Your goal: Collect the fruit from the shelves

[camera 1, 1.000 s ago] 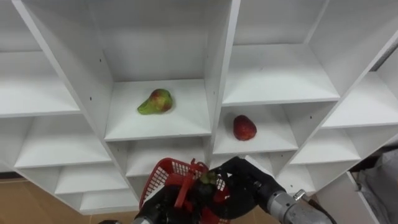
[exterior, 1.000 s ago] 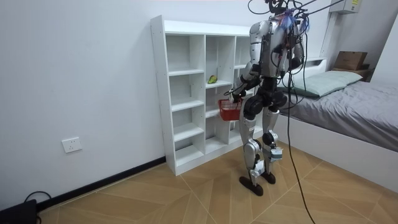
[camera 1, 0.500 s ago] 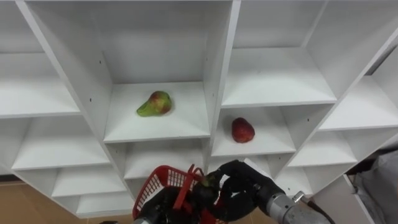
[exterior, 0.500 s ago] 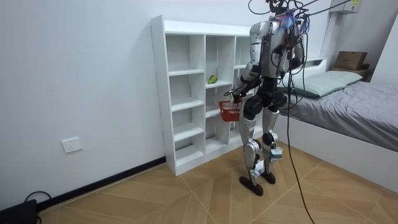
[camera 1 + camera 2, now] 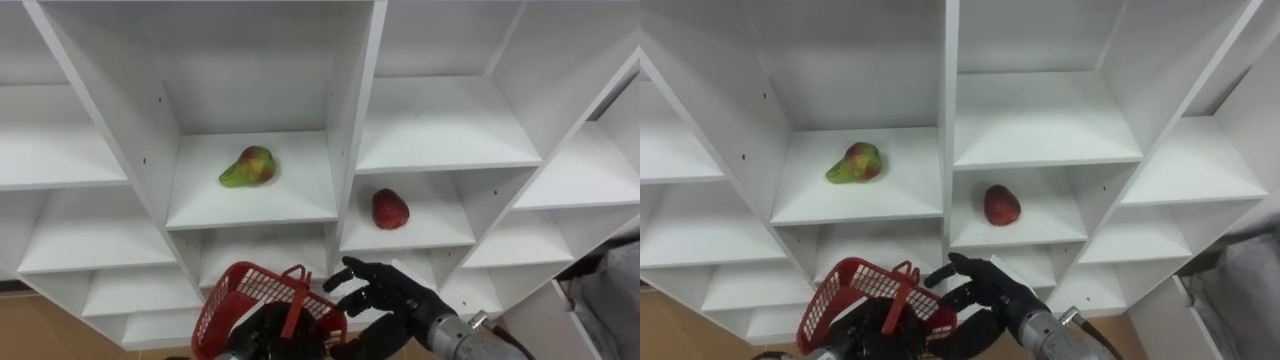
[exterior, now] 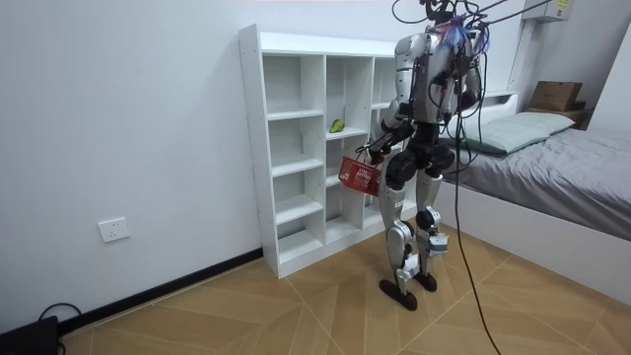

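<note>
Red basket [image 5: 235,292] hangs by its handle from my left hand [image 5: 268,330], fingers curled round it. My right hand [image 5: 385,295] is spread wide and empty just beside the rim. The pear [image 5: 249,166] and red fruit [image 5: 391,209] lie on the closet [image 5: 355,120] shelves above. The basket tilts, so a swing might spill it, and a hasty reach could knock the red fruit away. Half a second ago the right hand was curled over the basket; now it is clear.

A tall white open-fronted shelf unit [image 6: 293,115] stands against a plain white wall [image 6: 128,118], on a herringbone wooden floor [image 6: 296,316]. A dark skirting board [image 6: 168,288] runs along the wall's foot, below a white socket [image 6: 113,230]. A grey-covered bed [image 6: 562,168] lies at the room view's right.
</note>
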Available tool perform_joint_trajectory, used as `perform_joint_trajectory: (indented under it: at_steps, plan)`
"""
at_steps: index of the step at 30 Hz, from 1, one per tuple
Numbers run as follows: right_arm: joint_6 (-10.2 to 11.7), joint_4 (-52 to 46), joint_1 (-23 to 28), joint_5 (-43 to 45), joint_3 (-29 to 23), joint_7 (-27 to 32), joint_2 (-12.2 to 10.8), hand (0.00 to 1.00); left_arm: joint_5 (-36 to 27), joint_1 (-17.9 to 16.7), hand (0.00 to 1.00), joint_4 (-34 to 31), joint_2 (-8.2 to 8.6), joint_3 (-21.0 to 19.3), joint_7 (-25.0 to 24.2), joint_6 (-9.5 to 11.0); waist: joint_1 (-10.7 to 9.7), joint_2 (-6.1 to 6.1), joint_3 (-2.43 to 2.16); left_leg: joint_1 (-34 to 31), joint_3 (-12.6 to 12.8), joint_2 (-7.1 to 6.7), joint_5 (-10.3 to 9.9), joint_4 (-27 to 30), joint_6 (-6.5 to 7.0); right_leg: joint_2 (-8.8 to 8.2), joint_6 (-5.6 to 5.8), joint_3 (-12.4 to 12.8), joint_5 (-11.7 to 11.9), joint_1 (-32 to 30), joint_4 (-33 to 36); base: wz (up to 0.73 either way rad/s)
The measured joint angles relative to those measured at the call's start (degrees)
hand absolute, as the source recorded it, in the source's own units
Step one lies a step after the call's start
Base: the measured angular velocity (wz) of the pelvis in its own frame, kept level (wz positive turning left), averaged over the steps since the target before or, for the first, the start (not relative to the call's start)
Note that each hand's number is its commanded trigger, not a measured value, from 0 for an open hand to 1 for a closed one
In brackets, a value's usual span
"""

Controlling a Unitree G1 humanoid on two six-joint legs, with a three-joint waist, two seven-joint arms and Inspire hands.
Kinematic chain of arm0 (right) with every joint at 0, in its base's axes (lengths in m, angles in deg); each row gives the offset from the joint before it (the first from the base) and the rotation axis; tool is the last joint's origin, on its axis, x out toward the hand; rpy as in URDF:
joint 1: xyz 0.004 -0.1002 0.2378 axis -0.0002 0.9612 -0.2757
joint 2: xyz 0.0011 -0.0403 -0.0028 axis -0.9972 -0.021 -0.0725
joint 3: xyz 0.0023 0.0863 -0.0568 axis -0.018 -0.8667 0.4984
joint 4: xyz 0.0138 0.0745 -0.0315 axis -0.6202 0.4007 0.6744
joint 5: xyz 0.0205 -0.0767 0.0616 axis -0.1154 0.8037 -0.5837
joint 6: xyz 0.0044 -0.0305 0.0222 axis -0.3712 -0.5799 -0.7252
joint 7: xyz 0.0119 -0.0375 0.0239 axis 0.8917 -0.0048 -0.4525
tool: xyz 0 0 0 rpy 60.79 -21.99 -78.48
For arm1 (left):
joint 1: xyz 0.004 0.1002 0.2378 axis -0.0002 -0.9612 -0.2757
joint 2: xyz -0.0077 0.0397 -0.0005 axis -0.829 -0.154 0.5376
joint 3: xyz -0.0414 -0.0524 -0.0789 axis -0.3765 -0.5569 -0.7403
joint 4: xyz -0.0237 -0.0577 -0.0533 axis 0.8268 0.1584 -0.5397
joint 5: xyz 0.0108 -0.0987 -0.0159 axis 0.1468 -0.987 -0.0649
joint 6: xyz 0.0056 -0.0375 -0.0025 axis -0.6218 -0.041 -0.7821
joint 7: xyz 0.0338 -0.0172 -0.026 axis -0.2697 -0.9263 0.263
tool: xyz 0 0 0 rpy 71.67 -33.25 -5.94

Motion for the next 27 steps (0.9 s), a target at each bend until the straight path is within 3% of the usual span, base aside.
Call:
perform_joint_trajectory:
  at_steps: [21, 27]
  plan:
    - [0.0, -3.0, 0.0, 0.6, -0.2, -0.5, -0.2, 0.0, 0.0, 0.0, 1.0, 0.0, -0.23, -0.1, 0.0, 0.1, 0.0, -0.35, 0.18, -0.5, -0.4, -0.05, 0.0, 0.0, 0.0, -0.01, 0.01, -0.2, 0.0, -0.1, -0.3, 0.0]
    - [0.0, -10.0, 0.0, 0.5, -0.1, -2.6, 0.6, 0.0, -0.2, 0.3, 1.0, 0.0, 0.05, -2.6, 0.0, 0.2, 1.9, -0.1, -0.06, -0.6, -0.5, -0.02, 0.0, 0.0, -0.01, 0.09, -0.01, -0.2, 0.0, -0.1, -0.6, 0.01]
